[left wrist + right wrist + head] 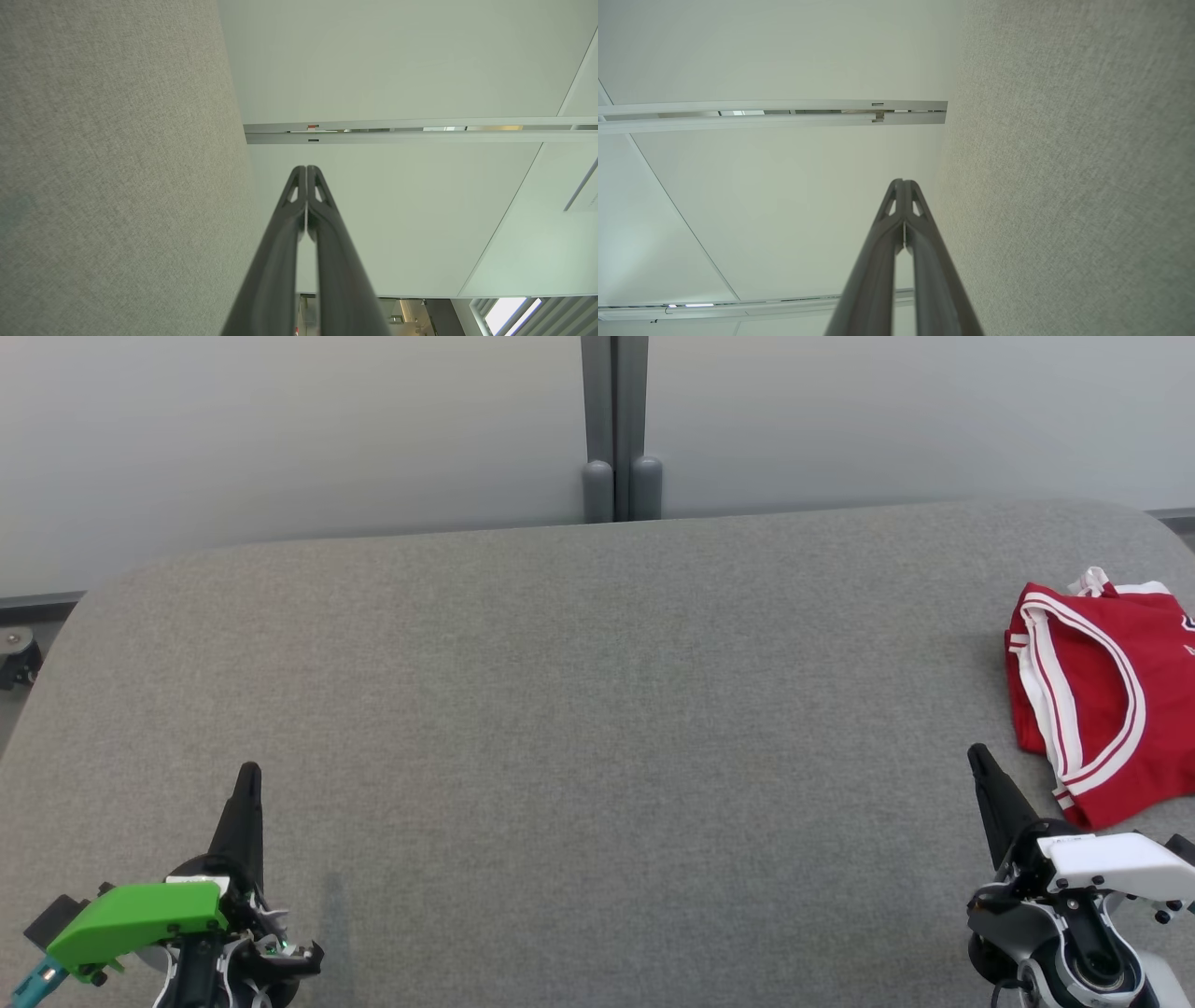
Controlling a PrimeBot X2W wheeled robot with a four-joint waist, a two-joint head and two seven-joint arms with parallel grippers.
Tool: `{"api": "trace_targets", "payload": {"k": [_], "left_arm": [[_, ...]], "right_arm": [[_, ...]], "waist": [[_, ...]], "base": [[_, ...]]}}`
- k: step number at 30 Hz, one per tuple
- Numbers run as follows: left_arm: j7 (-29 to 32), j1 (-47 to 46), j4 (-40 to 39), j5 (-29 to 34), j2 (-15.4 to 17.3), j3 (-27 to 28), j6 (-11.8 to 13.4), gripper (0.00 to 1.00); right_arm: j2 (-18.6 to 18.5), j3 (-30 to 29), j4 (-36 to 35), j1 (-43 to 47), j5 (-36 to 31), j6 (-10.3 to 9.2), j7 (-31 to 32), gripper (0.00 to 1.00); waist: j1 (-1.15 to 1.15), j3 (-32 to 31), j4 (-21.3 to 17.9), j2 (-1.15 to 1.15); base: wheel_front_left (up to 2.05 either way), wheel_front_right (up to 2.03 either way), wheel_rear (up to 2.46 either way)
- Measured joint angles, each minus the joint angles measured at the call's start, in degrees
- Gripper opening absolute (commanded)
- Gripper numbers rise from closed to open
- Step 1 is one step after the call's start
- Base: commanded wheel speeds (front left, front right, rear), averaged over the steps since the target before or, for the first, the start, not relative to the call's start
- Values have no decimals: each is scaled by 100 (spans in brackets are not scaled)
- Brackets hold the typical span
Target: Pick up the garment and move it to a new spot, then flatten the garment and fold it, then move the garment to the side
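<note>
A grey, fabric-covered desk [597, 709] with rounded far corners spreads across the head view; its weave is even and flat, with a faint darker patch near the left arm. Behind it stands a pale partition wall [280, 429] of two panels, joined at the middle by a grey post [616, 429] that ends in two rounded feet at the desk's far edge; a small caster [17, 653] sits on the floor past the far left corner.

Both arms rest low at the near edge, well apart, one at each lower corner; the left fingers [248, 779] point up and away from a green wrist cover [140, 915], and the right fingers [978, 756] lean slightly leftward from a white wrist cover [1116, 859]. In the left wrist view the left fingers [304, 173] are pressed together tip to tip with nothing between them, the desk cloth to one side and the wall panels beyond; in the right wrist view the right fingers [901, 185] are likewise together and empty.

The garment [1162, 709], red with white striped trim, lies bunched in a loose fold at the desk's right edge, partly cut off by the frame; it is near the right fingers, just beyond and to the right of them, not touching.

Count: one garment; two arms; two fingers on each; two wall panels; one post; one caster.
</note>
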Motion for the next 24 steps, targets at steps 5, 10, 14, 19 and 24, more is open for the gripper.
{"api": "trace_targets", "payload": {"k": [5,10,14,19,24], "left_arm": [[0,-1,0,0,0,0,0,0],[0,-1,0,0,0,1,0,0],[0,-1,0,0,0,1,0,0],[0,-2,0,0,0,1,0,0],[0,-2,0,0,0,1,0,0]], "right_arm": [[0,0,-1,1,0,0,0,0],[0,-1,-1,1,0,0,0,0],[0,-1,-1,1,0,0,0,0],[0,-1,-1,2,0,0,0,0],[0,-1,-1,2,0,0,0,0]], "waist": [[0,0,0,0],[0,0,0,0],[0,0,0,0],[0,0,0,0],[0,0,0,0]], "base": [[0,0,0],[0,0,0],[0,0,0],[0,0,0],[0,0,0]]}}
